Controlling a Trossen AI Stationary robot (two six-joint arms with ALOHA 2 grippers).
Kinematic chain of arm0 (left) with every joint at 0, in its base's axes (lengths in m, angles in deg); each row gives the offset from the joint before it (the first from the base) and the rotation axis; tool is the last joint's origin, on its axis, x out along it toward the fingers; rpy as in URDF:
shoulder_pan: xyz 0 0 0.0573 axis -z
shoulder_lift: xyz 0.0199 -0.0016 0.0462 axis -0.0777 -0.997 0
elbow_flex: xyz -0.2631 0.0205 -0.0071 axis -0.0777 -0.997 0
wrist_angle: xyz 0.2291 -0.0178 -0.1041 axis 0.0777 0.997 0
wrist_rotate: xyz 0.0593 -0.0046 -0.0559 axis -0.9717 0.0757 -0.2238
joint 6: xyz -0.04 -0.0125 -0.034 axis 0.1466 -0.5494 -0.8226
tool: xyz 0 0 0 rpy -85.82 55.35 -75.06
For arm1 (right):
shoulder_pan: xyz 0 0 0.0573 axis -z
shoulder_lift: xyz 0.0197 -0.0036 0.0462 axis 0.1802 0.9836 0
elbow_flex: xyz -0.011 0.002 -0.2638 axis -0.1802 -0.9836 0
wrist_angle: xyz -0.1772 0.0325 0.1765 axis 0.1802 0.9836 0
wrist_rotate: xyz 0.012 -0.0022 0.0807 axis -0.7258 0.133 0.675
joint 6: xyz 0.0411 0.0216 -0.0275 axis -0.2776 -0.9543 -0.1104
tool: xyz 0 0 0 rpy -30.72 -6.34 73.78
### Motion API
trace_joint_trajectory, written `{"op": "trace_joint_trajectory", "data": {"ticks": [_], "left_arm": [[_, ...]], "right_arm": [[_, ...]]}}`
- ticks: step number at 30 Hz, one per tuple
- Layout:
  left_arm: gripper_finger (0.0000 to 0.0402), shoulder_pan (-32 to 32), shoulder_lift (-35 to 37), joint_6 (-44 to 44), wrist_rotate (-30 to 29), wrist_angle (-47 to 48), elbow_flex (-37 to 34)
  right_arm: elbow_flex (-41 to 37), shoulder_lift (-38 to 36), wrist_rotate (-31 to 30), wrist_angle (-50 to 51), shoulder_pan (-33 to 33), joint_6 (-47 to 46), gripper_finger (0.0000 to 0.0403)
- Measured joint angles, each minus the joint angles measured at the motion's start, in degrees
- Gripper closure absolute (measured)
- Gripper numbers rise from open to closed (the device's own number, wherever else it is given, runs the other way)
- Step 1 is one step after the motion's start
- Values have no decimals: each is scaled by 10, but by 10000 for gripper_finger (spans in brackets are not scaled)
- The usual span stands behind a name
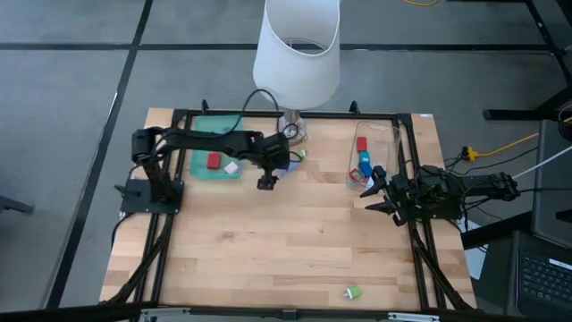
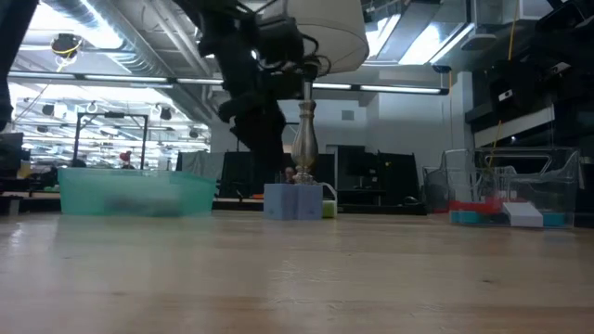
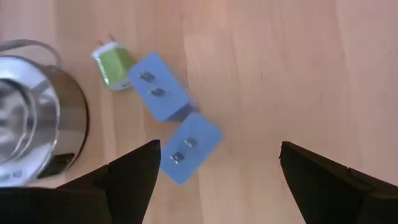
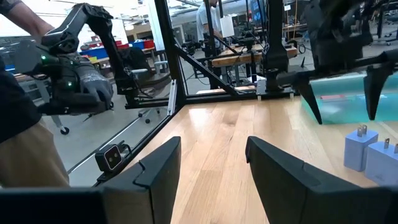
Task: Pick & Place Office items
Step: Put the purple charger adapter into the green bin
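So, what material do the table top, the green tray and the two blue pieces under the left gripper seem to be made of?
Table top: looks like pale wood in joined strips, with visible grain and a smooth, slightly glossy finish. Green tray: probably translucent plastic, since the background shows dimly through its wall. Two blue pieces: likely matte moulded plastic with small metal prongs, resembling plug adapters.

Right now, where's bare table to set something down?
Free: the wood between the left gripper and the stray green piece near the front edge. Crowded: the back strip, with green tray, lamp base, blue pieces and clear bin.
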Motion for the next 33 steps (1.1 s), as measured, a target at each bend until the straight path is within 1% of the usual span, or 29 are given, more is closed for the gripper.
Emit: {"op": "trace_joint_trajectory", "data": {"ticks": [4,7,17,21,26,28,30,31,33], "left_arm": [[77,-6,-27,70,-2,30,21],[77,-11,-34,97,-1,34,27],[77,-36,-44,137,13,34,27],[77,-44,-57,151,31,32,27],[77,-40,-88,162,34,29,28],[79,-39,-97,161,47,28,28],[92,-35,-106,157,47,25,27],[105,-33,-109,151,43,22,27],[143,-30,-114,128,32,25,27]], "right_arm": [[0,0,0,0,0,0,211],[0,0,0,0,0,0,211],[0,0,0,0,0,0,211],[0,0,0,0,0,0,211],[0,0,0,0,0,0,211],[0,0,0,0,0,0,211],[0,0,0,0,0,0,211],[0,0,0,0,0,0,211],[0,0,0,0,0,0,211]]}}
